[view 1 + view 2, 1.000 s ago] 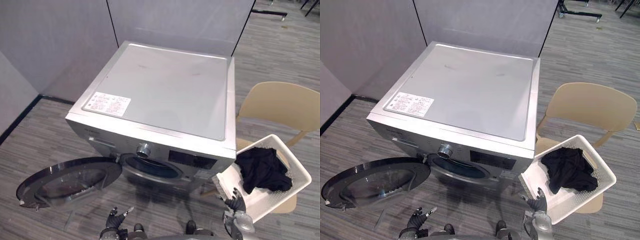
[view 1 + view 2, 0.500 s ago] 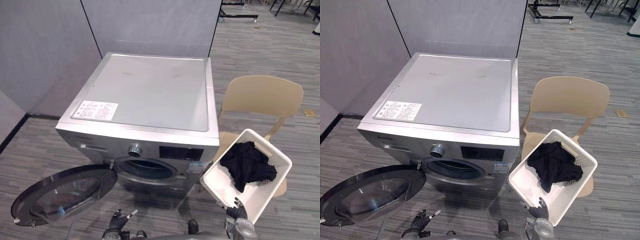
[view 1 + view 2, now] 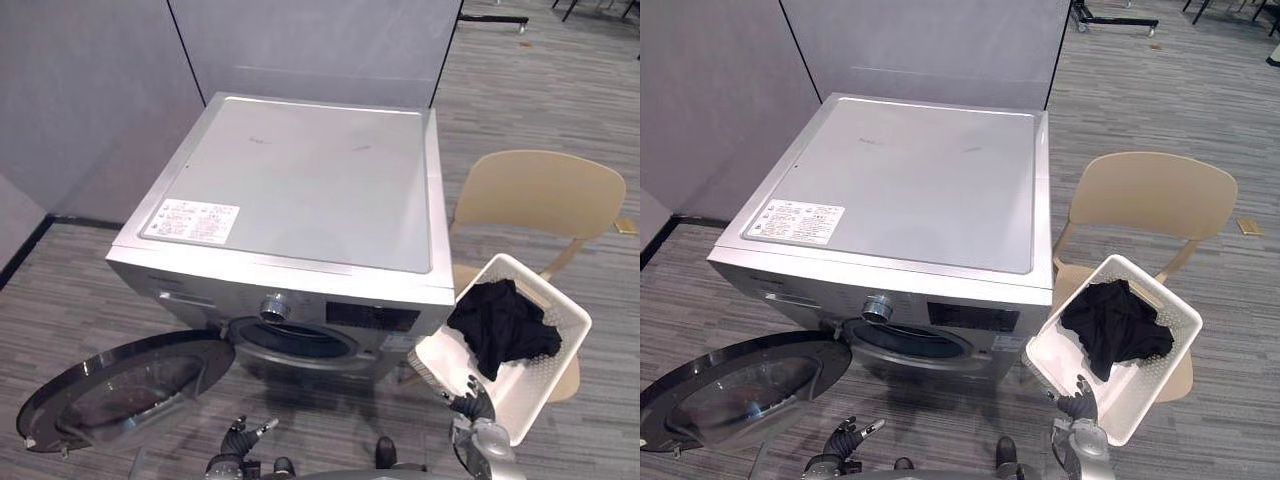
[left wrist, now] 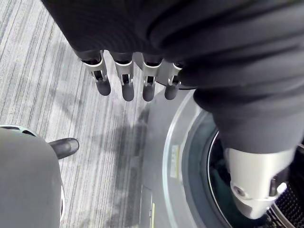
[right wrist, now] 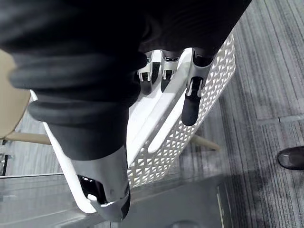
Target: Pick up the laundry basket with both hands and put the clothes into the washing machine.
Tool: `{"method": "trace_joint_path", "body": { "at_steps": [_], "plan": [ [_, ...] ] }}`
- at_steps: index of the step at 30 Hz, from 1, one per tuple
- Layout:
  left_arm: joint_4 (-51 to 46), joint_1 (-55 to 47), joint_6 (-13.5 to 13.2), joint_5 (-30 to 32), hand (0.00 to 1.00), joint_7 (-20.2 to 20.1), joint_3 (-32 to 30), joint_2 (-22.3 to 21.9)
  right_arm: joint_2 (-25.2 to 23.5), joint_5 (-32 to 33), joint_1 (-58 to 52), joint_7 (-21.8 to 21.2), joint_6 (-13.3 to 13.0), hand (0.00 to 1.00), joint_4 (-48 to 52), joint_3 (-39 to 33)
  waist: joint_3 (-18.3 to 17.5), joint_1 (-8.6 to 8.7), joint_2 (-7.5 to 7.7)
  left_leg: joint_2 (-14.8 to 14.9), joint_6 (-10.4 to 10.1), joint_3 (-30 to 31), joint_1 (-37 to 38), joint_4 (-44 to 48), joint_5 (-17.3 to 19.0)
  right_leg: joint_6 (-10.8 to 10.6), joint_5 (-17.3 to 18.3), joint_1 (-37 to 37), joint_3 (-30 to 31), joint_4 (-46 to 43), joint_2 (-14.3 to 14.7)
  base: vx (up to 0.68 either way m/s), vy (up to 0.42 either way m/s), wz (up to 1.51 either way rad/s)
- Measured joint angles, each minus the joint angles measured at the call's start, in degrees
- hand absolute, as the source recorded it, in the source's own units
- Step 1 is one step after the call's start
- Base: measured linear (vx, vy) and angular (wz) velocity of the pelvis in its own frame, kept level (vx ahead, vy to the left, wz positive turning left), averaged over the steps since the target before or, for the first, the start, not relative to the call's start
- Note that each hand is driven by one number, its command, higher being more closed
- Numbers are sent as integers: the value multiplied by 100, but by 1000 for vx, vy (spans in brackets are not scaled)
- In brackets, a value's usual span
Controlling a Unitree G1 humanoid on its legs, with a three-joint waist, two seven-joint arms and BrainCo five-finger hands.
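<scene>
Basket [image 3: 436, 358] of black clothes [image 3: 500, 325], tilted on chair [image 3: 540, 195] right of open washer [image 3: 300, 180]; right hand [image 3: 472, 402] open at near rim, left hand [image 3: 238, 440] low, fingers [image 4: 123, 83] straight, slightly spread, empty.

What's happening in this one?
The robot faces a washing machine whose door hangs open. Its right hand is open at the rim of the white laundry basket, which sits tilted on a beige chair with black clothes inside. The left hand is open and empty, low by the door.
</scene>
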State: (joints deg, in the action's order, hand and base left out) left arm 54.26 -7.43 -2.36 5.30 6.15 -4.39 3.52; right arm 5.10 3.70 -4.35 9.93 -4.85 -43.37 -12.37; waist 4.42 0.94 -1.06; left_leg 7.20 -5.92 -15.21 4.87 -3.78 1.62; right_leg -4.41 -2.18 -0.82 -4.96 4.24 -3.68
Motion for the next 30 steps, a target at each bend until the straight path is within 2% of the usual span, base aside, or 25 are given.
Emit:
{"method": "trace_joint_path", "body": {
  "at_steps": [12,16,20,24,27,30],
  "plan": [
    [-38,3,-5,123,0,7,240,19,2,-814,-172,290,-118,0,1049,129,-12,18,-5,-19,11,60,9,14,-8,-17,17,30,9,-20,-26,-60,-13,0],
    [-40,-23,-2,204,0,8,253,20,-8,-938,-282,441,-130,0,1416,122,-22,126,9,-18,10,1,32,-3,-5,-18,14,48,68,-12,-17,-10,-6,-7],
    [-38,-20,1,210,0,8,268,19,-36,-973,-419,495,-140,0,1670,69,-24,129,6,-5,22,-193,134,-11,36,-22,6,47,246,-9,16,31,0,-24],
    [-13,0,50,227,0,8,270,18,-297,-975,-756,641,-140,0,2013,-484,-25,163,5,-1,19,-373,223,10,91,-24,3,32,454,-10,42,44,0,-26],
    [3,-2,86,228,0,15,266,16,-370,-717,-939,782,-146,0,2023,-903,-21,187,-1,48,-10,-633,279,190,269,-31,-7,91,714,-31,86,-8,-1,-46],
    [57,27,95,232,0,21,249,27,-400,-380,-981,881,-154,0,1661,-1090,-11,221,1,187,-42,-1199,157,623,598,-26,-115,399,1280,-93,222,-46,-13,-94]
  ]
}}
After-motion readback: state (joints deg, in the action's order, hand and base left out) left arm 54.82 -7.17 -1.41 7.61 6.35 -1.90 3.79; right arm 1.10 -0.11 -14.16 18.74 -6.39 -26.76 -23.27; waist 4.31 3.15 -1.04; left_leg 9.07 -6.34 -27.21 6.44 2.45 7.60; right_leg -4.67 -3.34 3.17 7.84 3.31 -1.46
